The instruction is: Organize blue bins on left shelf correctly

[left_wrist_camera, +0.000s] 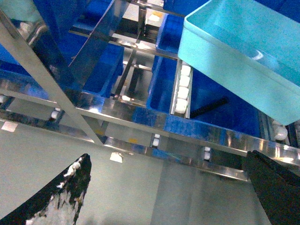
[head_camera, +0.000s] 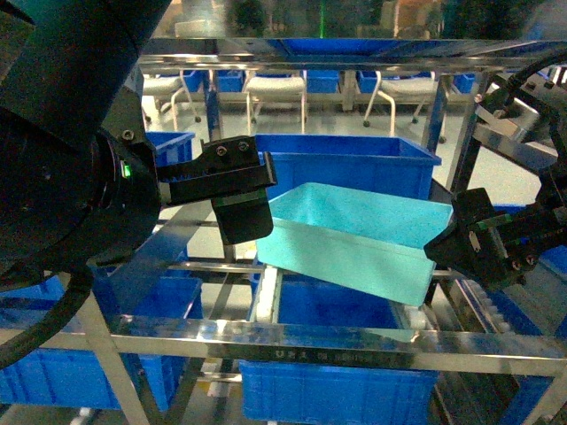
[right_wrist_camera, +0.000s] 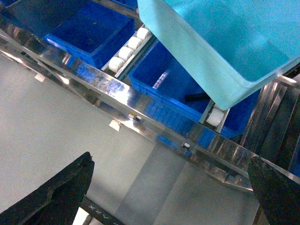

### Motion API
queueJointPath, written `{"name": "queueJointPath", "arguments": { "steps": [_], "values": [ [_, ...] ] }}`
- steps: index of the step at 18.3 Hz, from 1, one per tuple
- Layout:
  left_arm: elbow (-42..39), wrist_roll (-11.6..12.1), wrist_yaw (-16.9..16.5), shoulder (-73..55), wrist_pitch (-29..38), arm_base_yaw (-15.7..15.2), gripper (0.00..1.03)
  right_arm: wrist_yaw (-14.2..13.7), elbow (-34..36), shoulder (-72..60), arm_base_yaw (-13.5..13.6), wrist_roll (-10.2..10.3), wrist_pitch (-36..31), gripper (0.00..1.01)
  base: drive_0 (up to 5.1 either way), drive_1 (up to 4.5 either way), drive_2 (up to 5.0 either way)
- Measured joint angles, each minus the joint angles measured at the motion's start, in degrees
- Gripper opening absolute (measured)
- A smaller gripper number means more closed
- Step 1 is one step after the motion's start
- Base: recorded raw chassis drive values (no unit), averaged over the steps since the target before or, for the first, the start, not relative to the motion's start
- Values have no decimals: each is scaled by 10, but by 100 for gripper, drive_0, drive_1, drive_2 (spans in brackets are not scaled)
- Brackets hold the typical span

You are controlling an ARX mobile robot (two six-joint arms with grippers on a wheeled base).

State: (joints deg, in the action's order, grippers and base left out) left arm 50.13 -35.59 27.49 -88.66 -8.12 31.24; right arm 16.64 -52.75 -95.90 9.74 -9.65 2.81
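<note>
Turquoise bin (head_camera: 354, 248) sits tilted on shelf rails (head_camera: 266, 341); rail engraving unreadable; both grippers' fingers apart.

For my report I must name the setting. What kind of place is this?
Probably a warehouse or factory storage area. A steel rack with white rollers holds many blue bins, one of them a turquoise bin. Chairs stand behind it.

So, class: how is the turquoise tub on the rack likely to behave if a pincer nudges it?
The turquoise tub sits tilted, and its end appears to rest on a white roller, so it would probably slide easily. It looks empty, so likely light for its size. Its smooth plastic walls suggest stiff, but slippery to grip. Both pincers look open, off the tub.
</note>
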Motion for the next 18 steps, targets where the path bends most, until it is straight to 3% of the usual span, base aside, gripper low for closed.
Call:
{"name": "queueJointPath", "arguments": {
  "steps": [1,2,3,4,5,7,9,12,14,16,17,18],
  "values": [
    [-7,10,4,-1,31,-1,97,0,0,0,0,1,0,98,0,0,0],
    [-57,48,10,-4,196,-5,91,-39,26,-7,7,16,-111,94,0,0,0],
    [-121,112,0,0,333,-19,82,-129,80,-14,14,40,-274,85,0,0,0],
    [-197,179,-16,18,439,-39,73,-194,150,-14,11,58,-409,76,0,0,0],
    [-259,236,-26,42,529,-63,64,-238,216,-13,1,70,-507,67,0,0,0],
    [-315,303,-49,108,655,-104,45,-250,295,24,-17,82,-653,49,0,0,0],
    [-346,331,-91,167,666,-124,27,-237,320,97,-24,87,-710,30,0,0,0],
    [-411,345,-128,224,626,-170,2,-225,391,147,-42,88,-681,3,0,0,0],
    [-439,346,-158,258,653,-199,2,-210,425,214,-49,88,-664,2,0,0,0],
    [-471,346,-180,302,609,-217,2,-200,448,269,-64,88,-638,2,0,0,0],
    [-475,346,-188,328,591,-225,2,-174,461,287,-87,88,-620,2,0,0,0],
    [-476,346,-193,357,576,-234,2,-172,472,309,-96,88,-605,2,0,0,0]
  ]
}}
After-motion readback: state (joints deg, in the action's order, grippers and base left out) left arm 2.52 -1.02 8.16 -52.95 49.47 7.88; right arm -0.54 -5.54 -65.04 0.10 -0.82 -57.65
